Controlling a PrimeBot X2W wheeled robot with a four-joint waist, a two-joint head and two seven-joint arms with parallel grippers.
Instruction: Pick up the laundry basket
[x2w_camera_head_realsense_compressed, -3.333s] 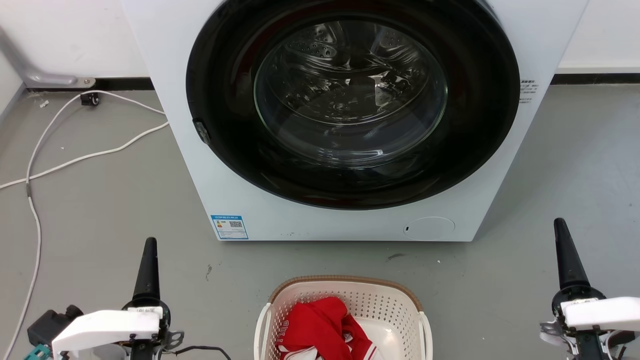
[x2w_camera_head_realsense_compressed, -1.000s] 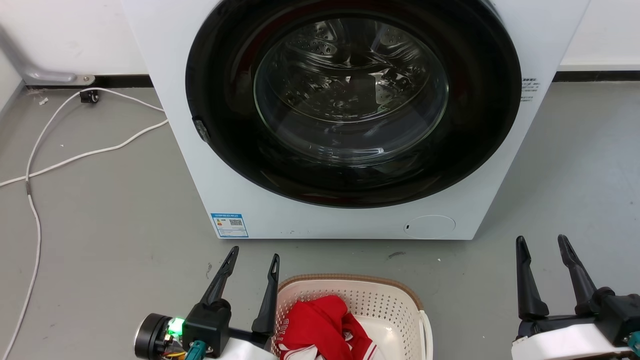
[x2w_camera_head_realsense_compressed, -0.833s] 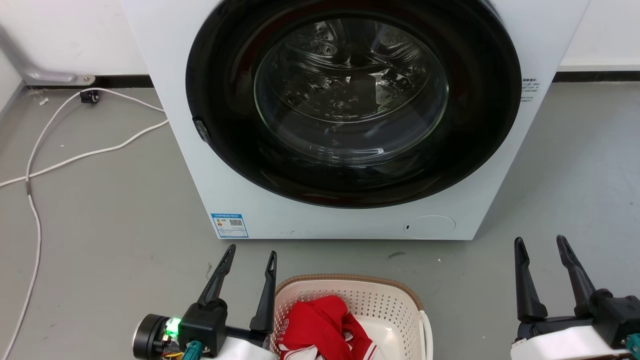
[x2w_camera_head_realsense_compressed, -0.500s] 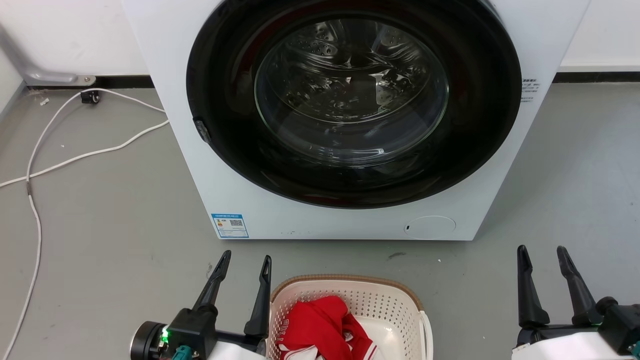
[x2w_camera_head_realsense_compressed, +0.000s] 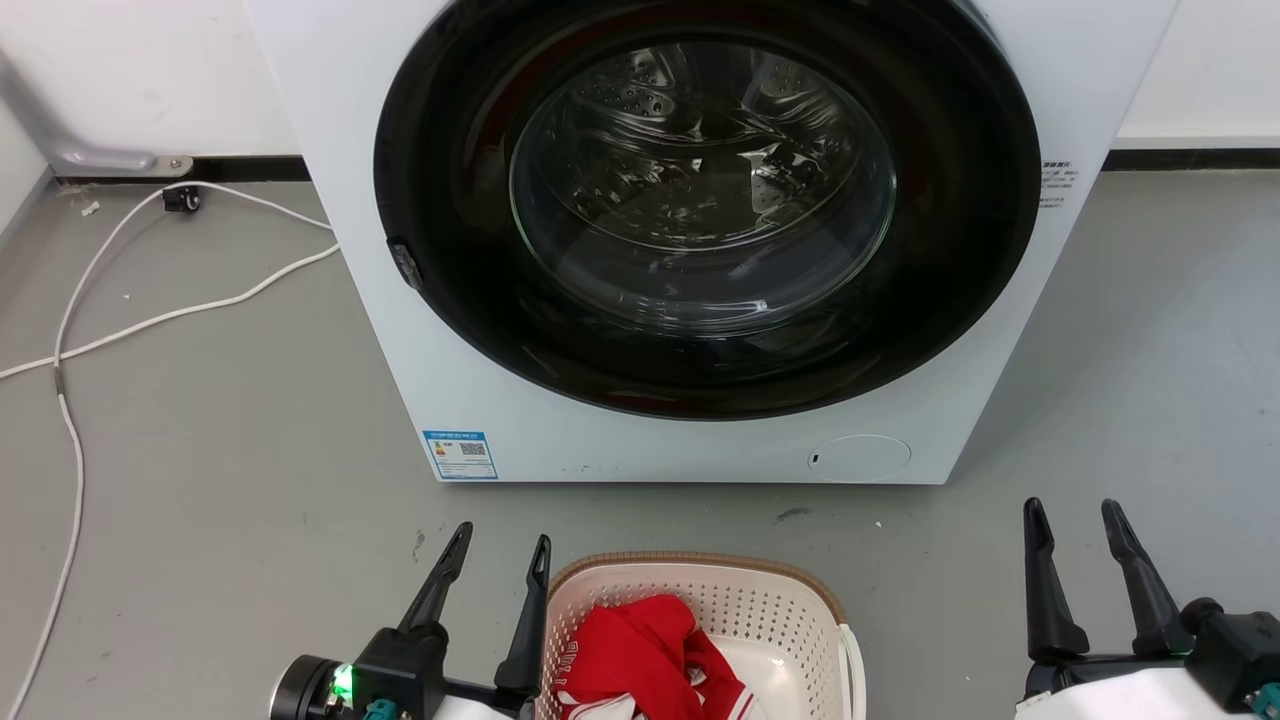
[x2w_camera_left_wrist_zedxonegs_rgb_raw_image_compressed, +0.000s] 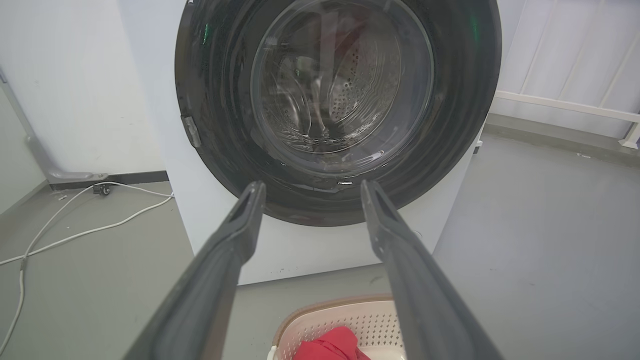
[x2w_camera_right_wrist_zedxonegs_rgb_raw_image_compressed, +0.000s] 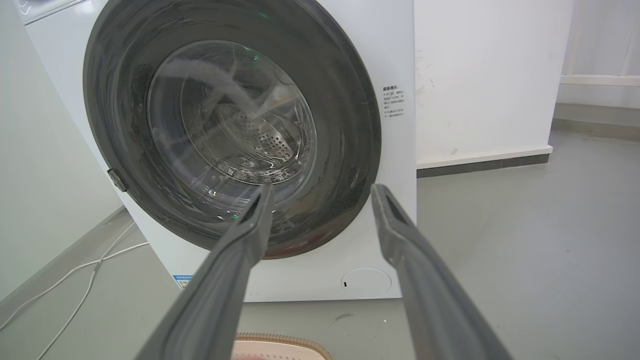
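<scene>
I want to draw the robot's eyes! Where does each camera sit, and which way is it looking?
Head view: on the robot's head, looking forward and down at the washer and the laundry basket; left claw lower left, right claw lower right, both open.
Left wrist view: on the left wrist, looking along its fingers at the washer.
Right wrist view: on the right wrist, looking along its fingers at the washer from farther right.
Shared: all three see the washer and the basket's brown rim.
</scene>
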